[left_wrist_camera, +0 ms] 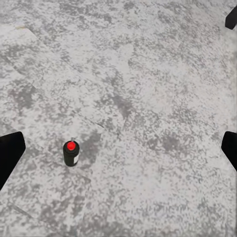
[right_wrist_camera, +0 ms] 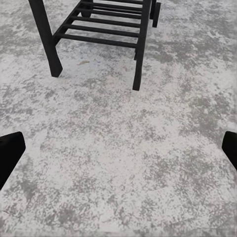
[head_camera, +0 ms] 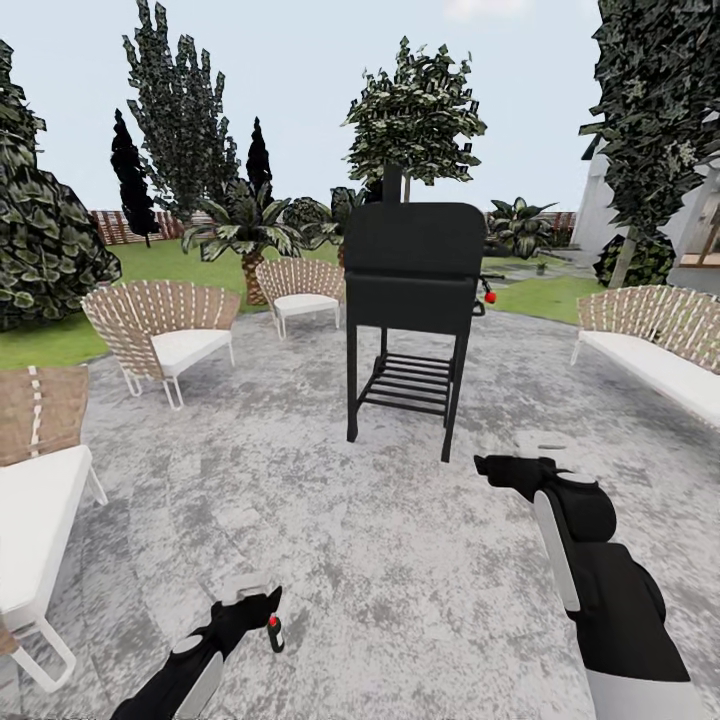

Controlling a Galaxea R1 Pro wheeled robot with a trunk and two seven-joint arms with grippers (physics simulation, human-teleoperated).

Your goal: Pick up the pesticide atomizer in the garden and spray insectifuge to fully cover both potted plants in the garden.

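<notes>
The pesticide atomizer (head_camera: 275, 633) is a small dark bottle with a red tip, standing upright on the grey stone patio (head_camera: 330, 520) of the garden. My left gripper (head_camera: 262, 600) hovers just above and beside it, open and not touching it. In the left wrist view the atomizer (left_wrist_camera: 71, 153) stands below, close to one of the fingers (left_wrist_camera: 9, 155) of the left gripper (left_wrist_camera: 118, 153). My right gripper (head_camera: 490, 465) hangs open and empty over bare stone, as the right wrist view (right_wrist_camera: 118, 150) confirms. The potted plants are out of view.
A black grill (head_camera: 412, 290) on legs stands ahead at centre, and its lower rack (right_wrist_camera: 98, 29) is in the right wrist view. Woven chairs (head_camera: 165, 335) ring the patio at left, a bench (head_camera: 660, 350) at right. Lawn (head_camera: 60, 340) and trees lie beyond.
</notes>
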